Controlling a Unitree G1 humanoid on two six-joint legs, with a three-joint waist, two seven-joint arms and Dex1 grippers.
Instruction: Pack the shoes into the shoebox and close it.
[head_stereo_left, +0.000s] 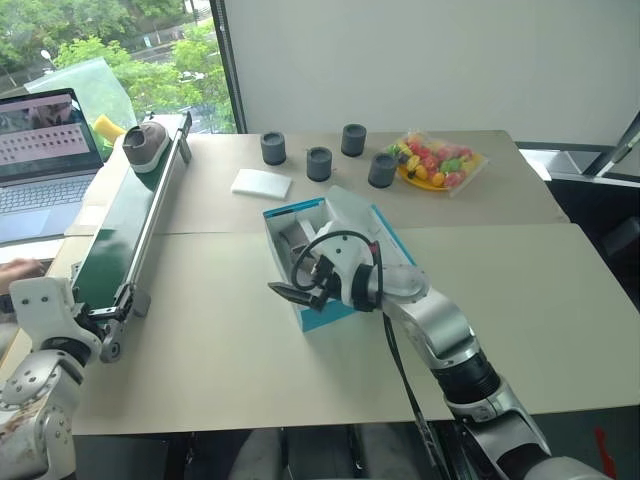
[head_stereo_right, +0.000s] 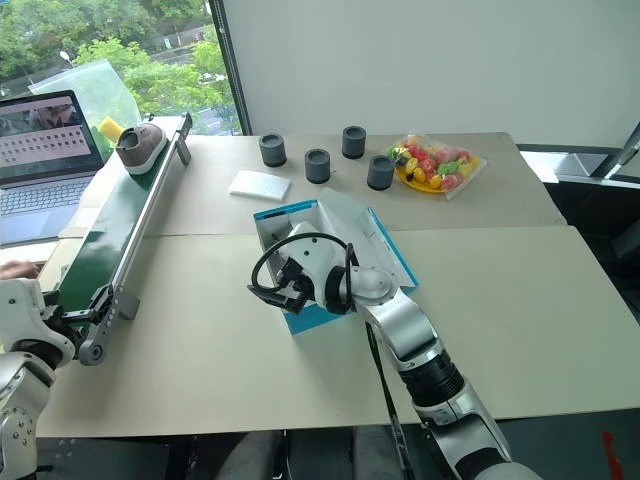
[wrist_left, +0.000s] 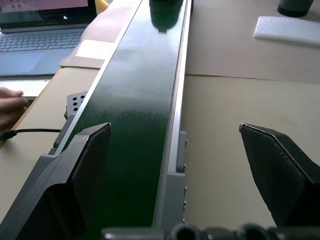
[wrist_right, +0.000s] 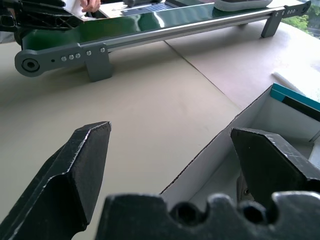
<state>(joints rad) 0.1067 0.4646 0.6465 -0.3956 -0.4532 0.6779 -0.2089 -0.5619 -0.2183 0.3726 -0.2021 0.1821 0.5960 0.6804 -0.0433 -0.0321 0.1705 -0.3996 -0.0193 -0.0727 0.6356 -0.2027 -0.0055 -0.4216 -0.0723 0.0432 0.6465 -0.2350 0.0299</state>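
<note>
beige table (head_stereo_left: 220, 330) by the window carries our work. we hold the right pincer (head_stereo_left: 300, 290) wide apart and empty over the near end of the open shoebox (head_stereo_left: 285, 212); what lies inside it is hard to tell. 1 shoe (head_stereo_left: 146, 146) sits at the far end of the green conveyor belt (head_stereo_left: 110, 245), probably to ride toward us. our left pincer (wrist_left: 175, 165) waits spread wide and empty at the belt's near end, likely to catch it.
</note>
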